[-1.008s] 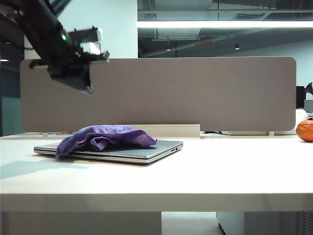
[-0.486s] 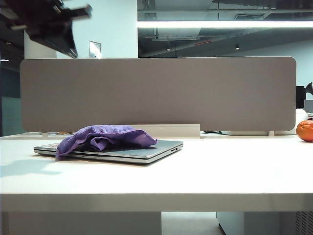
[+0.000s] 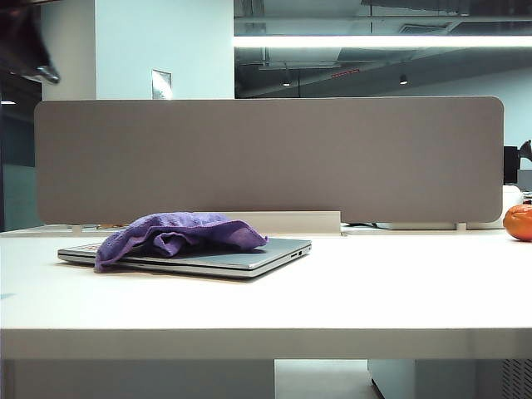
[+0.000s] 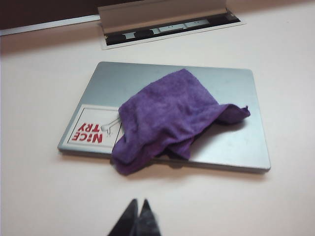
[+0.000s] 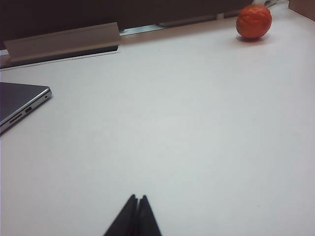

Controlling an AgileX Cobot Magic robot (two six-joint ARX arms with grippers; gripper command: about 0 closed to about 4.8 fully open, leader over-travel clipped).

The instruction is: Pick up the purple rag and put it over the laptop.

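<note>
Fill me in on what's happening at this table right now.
Nothing is being handled right now. The purple rag lies bunched on the closed laptop, covering part of the lid and hanging over one edge; the sticker corner stays bare. The left end effector is shut and empty, off the laptop above the table. The right end effector is also shut and empty, over bare table. An orange sits far off to the right.

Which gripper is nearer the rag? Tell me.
Left. The left gripper hangs shut above the table well clear of the rag; the right gripper, shut, sits farther off, the laptop only at its view's edge.
</note>
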